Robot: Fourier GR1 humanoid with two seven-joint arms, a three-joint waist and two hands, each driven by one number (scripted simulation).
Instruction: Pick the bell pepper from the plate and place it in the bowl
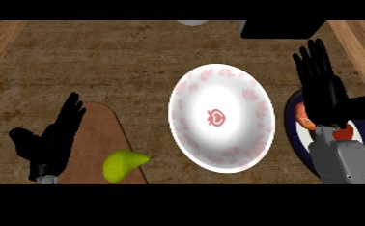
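A bell pepper (306,118), orange-red, lies on a dark-rimmed plate (292,128) at the right edge, mostly hidden by my right hand and forearm. My right hand (322,87) hovers over it, open, fingers straight and pointing away from me. A white bowl (221,118) with a pink flower pattern and a red mark at its centre sits in the middle, just left of the plate. My left hand (53,135) rests open at the lower left, fingers up, holding nothing.
A brown cutting board (100,133) lies at the lower left with a yellow-green fruit (122,164) on it. A black object (279,29) and a grey round thing (192,22) sit at the counter's far edge.
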